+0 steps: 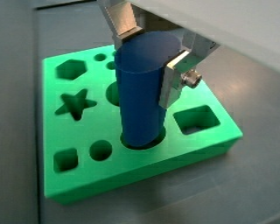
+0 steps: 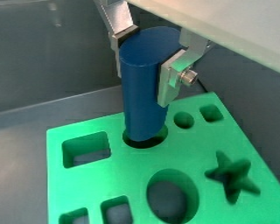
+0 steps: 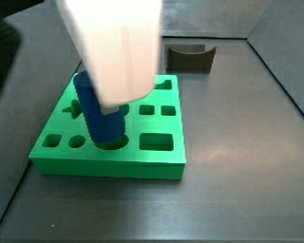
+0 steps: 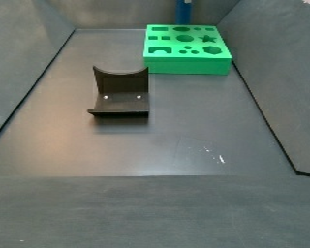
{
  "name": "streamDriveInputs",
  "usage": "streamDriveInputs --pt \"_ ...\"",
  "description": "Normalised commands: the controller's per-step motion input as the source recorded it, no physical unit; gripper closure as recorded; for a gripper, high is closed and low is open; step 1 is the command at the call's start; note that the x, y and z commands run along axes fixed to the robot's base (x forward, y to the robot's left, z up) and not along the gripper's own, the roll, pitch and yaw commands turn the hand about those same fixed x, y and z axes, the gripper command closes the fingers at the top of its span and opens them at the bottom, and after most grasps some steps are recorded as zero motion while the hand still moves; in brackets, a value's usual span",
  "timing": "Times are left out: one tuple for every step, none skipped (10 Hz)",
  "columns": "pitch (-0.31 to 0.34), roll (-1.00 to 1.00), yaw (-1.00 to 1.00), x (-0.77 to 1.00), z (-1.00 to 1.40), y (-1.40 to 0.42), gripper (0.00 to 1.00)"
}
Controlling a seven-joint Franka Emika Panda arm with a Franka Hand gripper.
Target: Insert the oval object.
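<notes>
The oval object, a tall blue peg (image 1: 143, 92), stands upright with its lower end just above a hole of the green board (image 1: 166, 159). It shows the same way in both wrist views (image 2: 143, 101). My gripper (image 1: 150, 59) is at the peg's top with a silver finger on each side, shut on it, as the second wrist view (image 2: 147, 59) also shows. In a side view the peg (image 3: 104, 121) rises above the board (image 3: 117, 163) under the arm's blurred white body. In a side view the board (image 4: 184, 60) lies far back and only the peg's base (image 4: 186, 12) shows.
The board has other holes: a star (image 1: 73, 103), a hexagon (image 1: 70, 67), a square (image 1: 195, 120) and several small ones. The dark fixture (image 4: 119, 92) stands on the grey floor away from the board, and it also shows in a side view (image 3: 190, 57). Grey walls enclose the floor.
</notes>
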Motion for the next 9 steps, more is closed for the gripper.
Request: streamDriveInputs --pt "0.000 0.03 -1.00 0.00 -0.18 0.00 1.00" --pt "0.000 0.03 -1.00 0.00 -0.18 0.00 1.00" --pt "0.000 0.05 -1.00 0.00 -0.22 0.00 1.00" --pt "0.000 0.05 -1.00 0.00 -0.24 0.00 1.00" --pt "0.000 0.06 -1.00 0.00 -0.25 0.00 1.00" --pt "0.057 0.00 -0.97 0.00 -0.34 -0.08 1.00" --pt "0.000 -0.06 -0.82 0.00 -0.28 -0.25 1.00" --pt "0.033 -0.05 -0.73 0.27 -0.23 -0.20 1.00" --pt "0.043 -0.02 -0.54 0.50 -0.29 -0.13 1.00"
